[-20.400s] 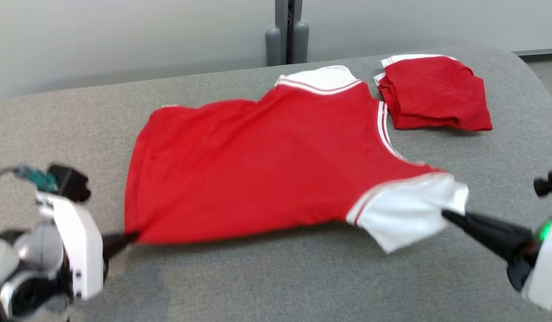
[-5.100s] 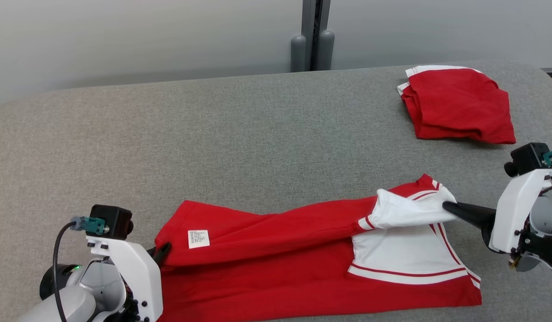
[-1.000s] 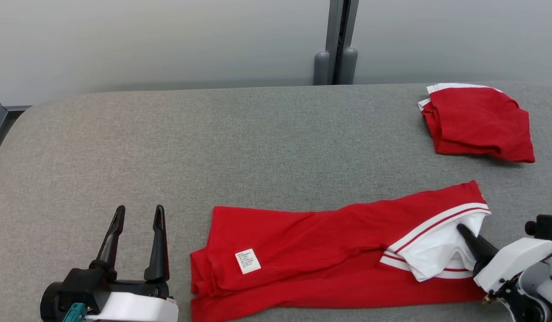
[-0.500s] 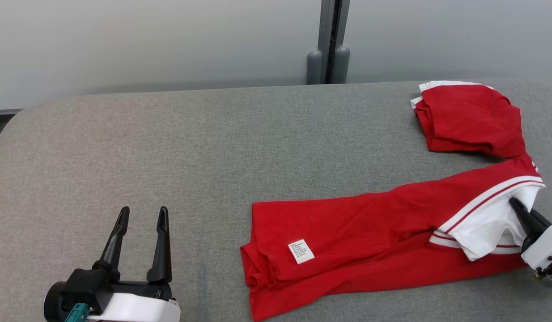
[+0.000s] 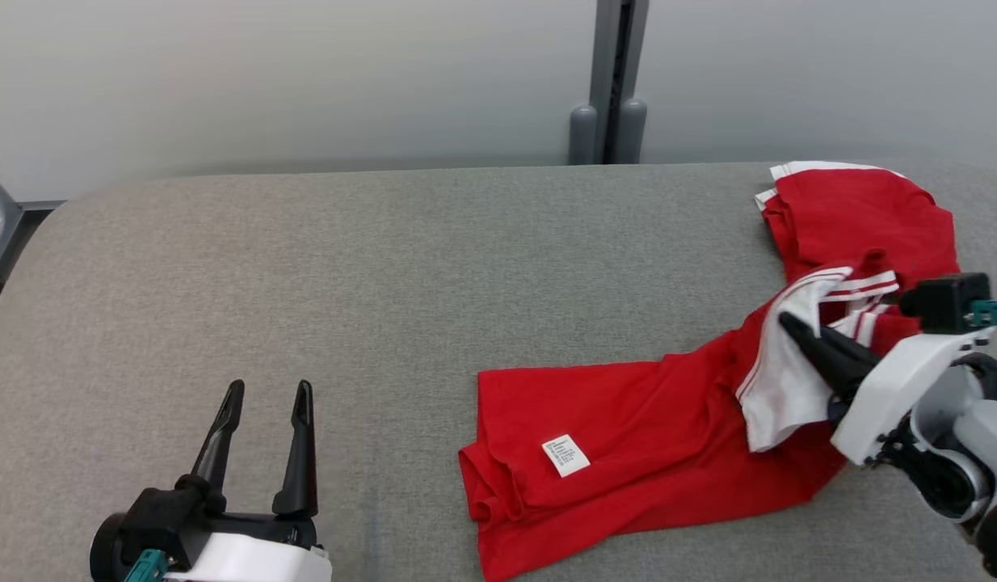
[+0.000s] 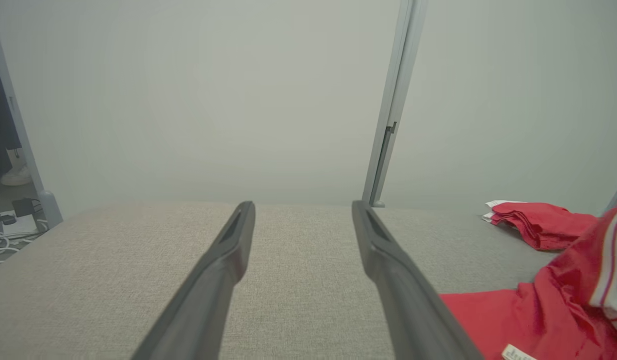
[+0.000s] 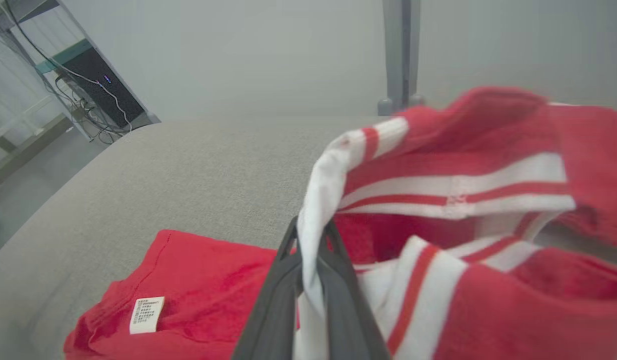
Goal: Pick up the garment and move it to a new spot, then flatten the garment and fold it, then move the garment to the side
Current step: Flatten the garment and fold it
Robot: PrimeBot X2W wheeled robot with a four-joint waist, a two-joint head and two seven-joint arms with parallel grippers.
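Observation:
The garment is a red shirt with white, red-striped sleeves, folded lengthwise on the grey table at the right front, a white label on its lower part. My right gripper is shut on its white sleeve end and holds that end lifted and bunched; in the right wrist view the white cloth runs between the closed fingers of the right gripper. My left gripper stands open and empty at the lower left, well left of the garment. In the left wrist view the left gripper points across the table with the garment at lower right.
A second folded red garment lies at the table's far right, partly behind the lifted sleeve. The grey padded table ends at a pale wall with a grey post. Cables and equipment stand off the table's left.
My right gripper has lifted the sleeve end and carried it up and to the left over the garment, bunching the garment's right part. The left gripper stays open; the head view shifted slightly.

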